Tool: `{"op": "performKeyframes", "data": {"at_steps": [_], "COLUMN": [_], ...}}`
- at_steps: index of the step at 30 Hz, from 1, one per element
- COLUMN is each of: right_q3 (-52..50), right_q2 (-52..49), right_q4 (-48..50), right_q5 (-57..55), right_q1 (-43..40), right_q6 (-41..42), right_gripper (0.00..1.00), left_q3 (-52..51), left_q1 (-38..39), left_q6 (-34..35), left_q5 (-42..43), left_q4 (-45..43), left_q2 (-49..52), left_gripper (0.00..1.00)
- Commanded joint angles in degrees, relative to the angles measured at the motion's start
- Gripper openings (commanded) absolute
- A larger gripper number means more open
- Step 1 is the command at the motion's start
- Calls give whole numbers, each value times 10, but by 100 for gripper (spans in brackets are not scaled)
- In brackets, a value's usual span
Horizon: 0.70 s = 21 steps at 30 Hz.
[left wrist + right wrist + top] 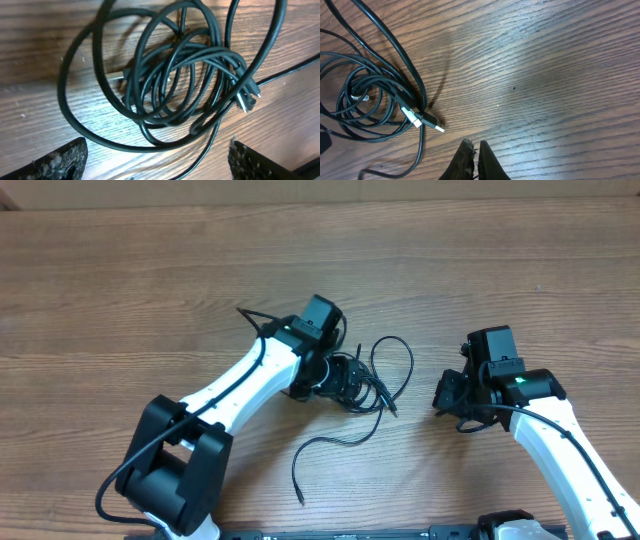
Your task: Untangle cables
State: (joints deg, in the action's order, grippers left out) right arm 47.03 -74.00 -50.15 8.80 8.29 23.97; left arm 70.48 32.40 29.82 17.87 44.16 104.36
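The cables (pixel 175 75) are being seen lying in a loose, tangled coil near the middle of the wooden table (pixel 150 280). One free strand is trailing toward the robot's side, and two silver-tipped plugs (pixel 427 122) are lying side by side at the coil's right edge. The left gripper (pixel 160 167) is being held just over the tangle, fingers spread wide, nothing between them. The right gripper (pixel 472 150) is being held near the coil's right side, fingers pressed together, empty.

Left pincer (pixel 157 162) spread wide, aimed downward; right pincer (pixel 475 152) pressed tight together, nothing held.
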Motion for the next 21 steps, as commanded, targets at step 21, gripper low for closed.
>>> {"op": "performKeyframes", "data": {"at_steps": [21], "right_q3": [-1], "right_q2": [-1], "right_q4": [4], "right_q5": [3], "right_q1": [-1], "right_q6": [-2], "right_gripper": [4], "left_q3": [-7], "left_q1": [29], "left_q6": [71], "left_q5": [-89], "left_q4": [-53], "left_q2": [7], "left_gripper": [89]}}
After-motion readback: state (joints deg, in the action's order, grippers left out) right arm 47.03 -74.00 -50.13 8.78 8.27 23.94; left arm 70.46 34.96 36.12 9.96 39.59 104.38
